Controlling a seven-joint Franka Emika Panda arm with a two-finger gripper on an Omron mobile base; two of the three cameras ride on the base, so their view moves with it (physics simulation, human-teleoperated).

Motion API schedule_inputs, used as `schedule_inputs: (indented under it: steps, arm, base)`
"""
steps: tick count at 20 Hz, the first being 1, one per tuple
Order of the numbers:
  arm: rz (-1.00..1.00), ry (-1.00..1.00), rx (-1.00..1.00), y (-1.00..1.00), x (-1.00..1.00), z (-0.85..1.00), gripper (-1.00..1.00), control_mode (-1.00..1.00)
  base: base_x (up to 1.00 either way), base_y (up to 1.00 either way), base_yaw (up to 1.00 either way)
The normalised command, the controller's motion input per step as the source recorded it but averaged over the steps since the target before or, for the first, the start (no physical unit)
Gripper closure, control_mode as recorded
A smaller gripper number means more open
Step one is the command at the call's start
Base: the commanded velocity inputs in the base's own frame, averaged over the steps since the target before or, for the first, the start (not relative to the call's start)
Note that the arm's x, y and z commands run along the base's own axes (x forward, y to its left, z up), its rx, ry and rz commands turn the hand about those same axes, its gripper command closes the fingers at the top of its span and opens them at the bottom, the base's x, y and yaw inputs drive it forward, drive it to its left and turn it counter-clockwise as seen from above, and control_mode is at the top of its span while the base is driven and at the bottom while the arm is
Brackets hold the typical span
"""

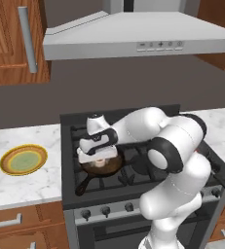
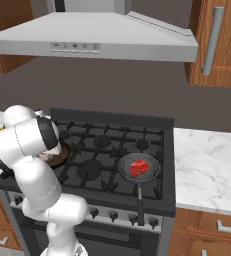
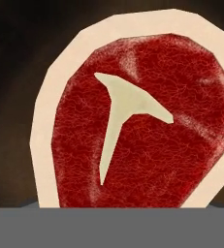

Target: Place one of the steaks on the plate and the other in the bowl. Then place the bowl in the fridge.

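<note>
My gripper (image 1: 100, 162) was down inside the dark pan (image 1: 115, 167) at the centre-left of the left base frame, pressed close over a steak (image 3: 142, 126); whether its jaws gripped the meat I could not tell. The second steak (image 2: 139, 168) lay in another pan (image 2: 154, 161) at lower right of the right base frame. The plate (image 1: 23, 160) sat at far left on the counter (image 1: 41, 182).

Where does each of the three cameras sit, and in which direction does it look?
Left base view: behind-left of the arm, looking forward-down at stove, plate, gripper over a dark pan.
Right base view: behind-right, same stove, second pan with a steak; arm at lower left.
Hand view: on the hand, close above the other steak.
Both base views share the stove.
</note>
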Motion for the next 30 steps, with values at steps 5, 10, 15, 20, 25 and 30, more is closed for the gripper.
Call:
schedule_inputs:
  steps: [5, 10, 15, 20, 25, 30]
  arm:
    - [0.0, -0.18, 0.0, -0.01, -0.26, 0.51, 1.0, -1.0]
    - [0.11, -0.02, 0.08, 0.08, 0.0, 0.6, 1.0, -1.0]
    - [0.23, 0.0, 0.07, 0.32, 0.0, 0.36, 1.0, -1.0]
    - [0.21, 0.0, 0.0, 0.74, 0.0, 0.04, 1.0, -1.0]
    - [0.19, 0.0, -0.04, 0.9, 0.0, 0.02, 1.0, -1.0]
    - [0.19, 0.0, -0.02, 0.77, 0.0, 0.11, 1.0, -1.0]
  base:
    - [0.0, 0.0, 0.0]
    - [0.0, 0.0, 0.0]
    - [0.0, 0.0, 0.0]
    - [0.0, 0.0, 0.0]
    - [0.0, 0.0, 0.0]
    - [0.0, 0.0, 0.0]
